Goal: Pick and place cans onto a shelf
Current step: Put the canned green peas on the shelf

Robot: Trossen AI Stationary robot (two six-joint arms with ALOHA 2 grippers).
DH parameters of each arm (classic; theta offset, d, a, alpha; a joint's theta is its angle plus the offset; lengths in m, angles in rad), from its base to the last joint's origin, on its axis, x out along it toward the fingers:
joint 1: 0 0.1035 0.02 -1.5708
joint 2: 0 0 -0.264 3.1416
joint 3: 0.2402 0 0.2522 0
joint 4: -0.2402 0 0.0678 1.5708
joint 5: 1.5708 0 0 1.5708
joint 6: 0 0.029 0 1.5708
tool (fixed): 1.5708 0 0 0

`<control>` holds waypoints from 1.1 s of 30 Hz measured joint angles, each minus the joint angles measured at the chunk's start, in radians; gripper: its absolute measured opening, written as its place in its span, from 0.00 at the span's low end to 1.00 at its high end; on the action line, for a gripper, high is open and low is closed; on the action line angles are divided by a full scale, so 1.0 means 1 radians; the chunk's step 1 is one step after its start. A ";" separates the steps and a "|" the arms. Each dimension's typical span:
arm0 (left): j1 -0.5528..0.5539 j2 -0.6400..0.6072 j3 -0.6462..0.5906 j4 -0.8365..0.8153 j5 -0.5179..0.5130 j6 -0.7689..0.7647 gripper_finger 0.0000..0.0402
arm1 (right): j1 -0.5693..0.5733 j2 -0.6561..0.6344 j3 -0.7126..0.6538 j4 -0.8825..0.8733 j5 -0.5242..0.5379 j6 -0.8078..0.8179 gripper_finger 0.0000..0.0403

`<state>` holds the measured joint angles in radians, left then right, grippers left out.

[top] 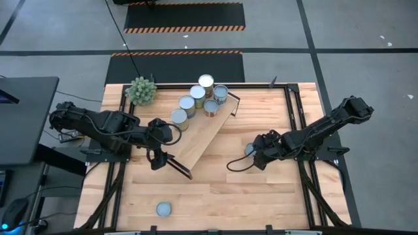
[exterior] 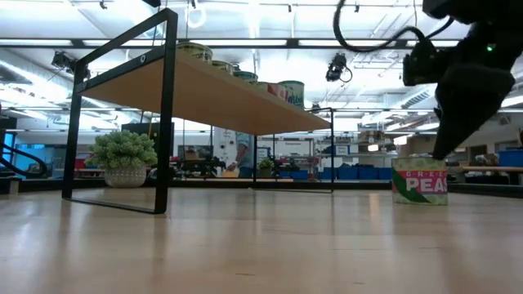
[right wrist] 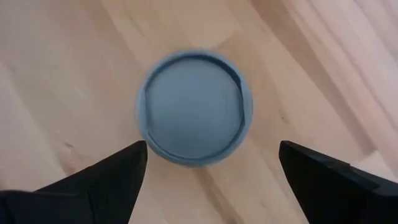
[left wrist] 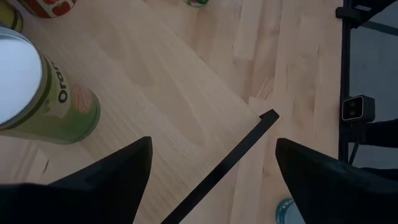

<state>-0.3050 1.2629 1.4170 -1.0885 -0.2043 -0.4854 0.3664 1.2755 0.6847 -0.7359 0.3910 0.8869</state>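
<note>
Centrally, right gripper (right wrist: 211, 165), fingers spread, hovers over a blue-grey-topped metal can (exterior: 420, 180) labelled "PEAS"; left gripper (left wrist: 211, 165), likewise released, overhangs the light-wood shelf (left wrist: 161, 93).

plant (top: 141, 90): spiky green, far-left table corner, in a pale pot in the low view | tabletop (top: 222, 189): light butcher-block wood | floor mats (top: 184, 17): dark, orange-striped edges, beyond the table | desk (top: 23, 117): dark, left of the table
</note>
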 joint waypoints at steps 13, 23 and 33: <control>0.000 0.000 0.000 0.000 0.000 0.000 0.86 | -0.020 0.000 -0.002 -0.072 0.103 -0.197 0.92; 0.000 0.000 0.000 0.000 0.001 -0.007 0.86 | -0.137 -0.006 -0.013 -0.141 0.210 -0.354 0.92; 0.000 0.000 0.000 0.000 0.023 -0.023 0.86 | -0.097 -0.144 -0.059 0.067 0.142 -0.165 0.81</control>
<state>-0.3048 1.2627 1.4170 -1.0886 -0.1810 -0.5087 0.2689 1.1318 0.6259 -0.6687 0.5331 0.7218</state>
